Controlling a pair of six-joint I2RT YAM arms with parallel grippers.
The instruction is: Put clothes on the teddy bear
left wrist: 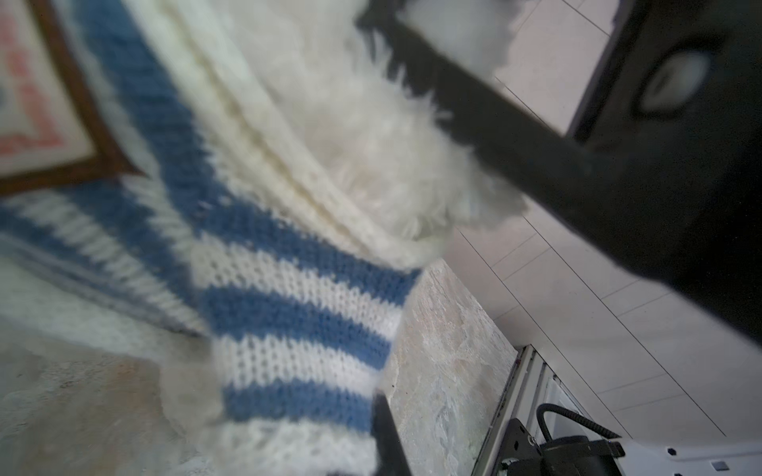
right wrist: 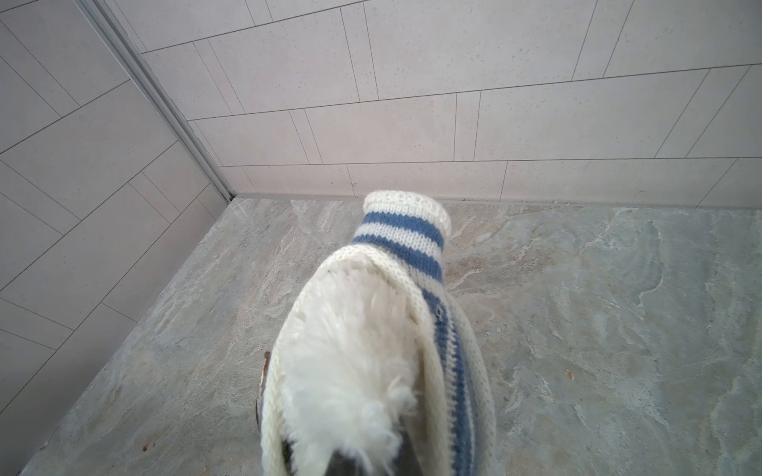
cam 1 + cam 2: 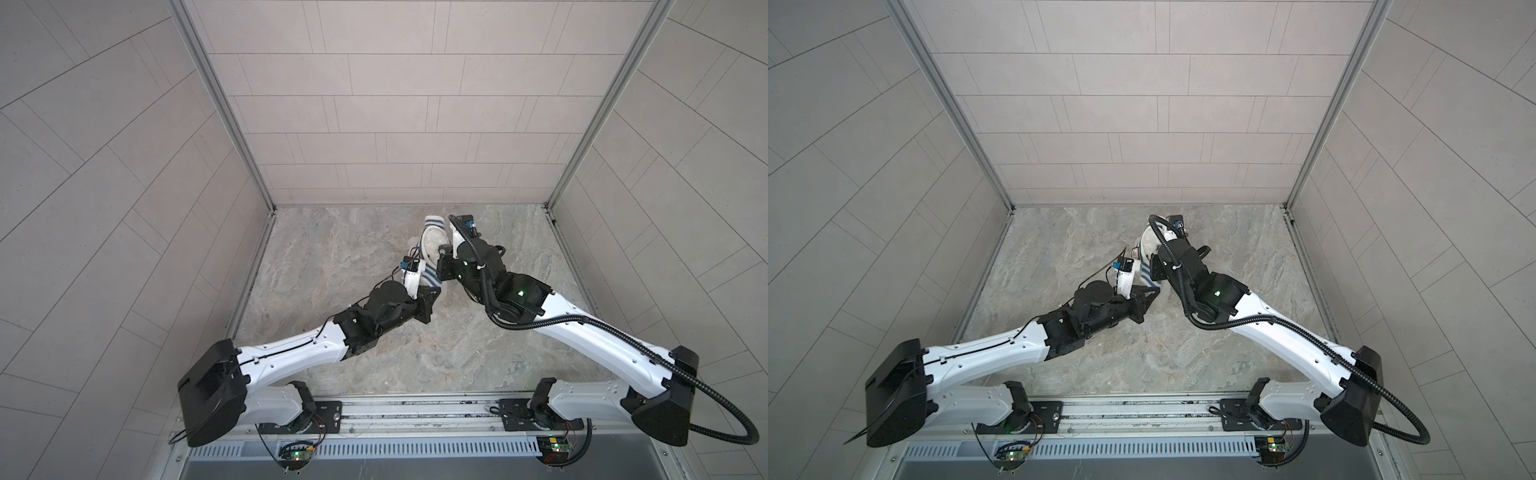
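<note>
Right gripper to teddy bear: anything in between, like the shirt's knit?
Nothing visible. In the right wrist view the right gripper is shut straight on the white fur of the teddy bear. The rim of the striped shirt rings that fur without crossing it.

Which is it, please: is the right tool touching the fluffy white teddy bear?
Touching: the left wrist view shows the right tool gripping fur of the teddy bear.

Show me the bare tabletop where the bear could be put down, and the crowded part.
Bare tabletop: the wide patch along the front rail; the strip along the left wall; the corner by the right wall. Crowded: centre-back, where left gripper and right gripper meet on the striped shirt and teddy bear.
</note>
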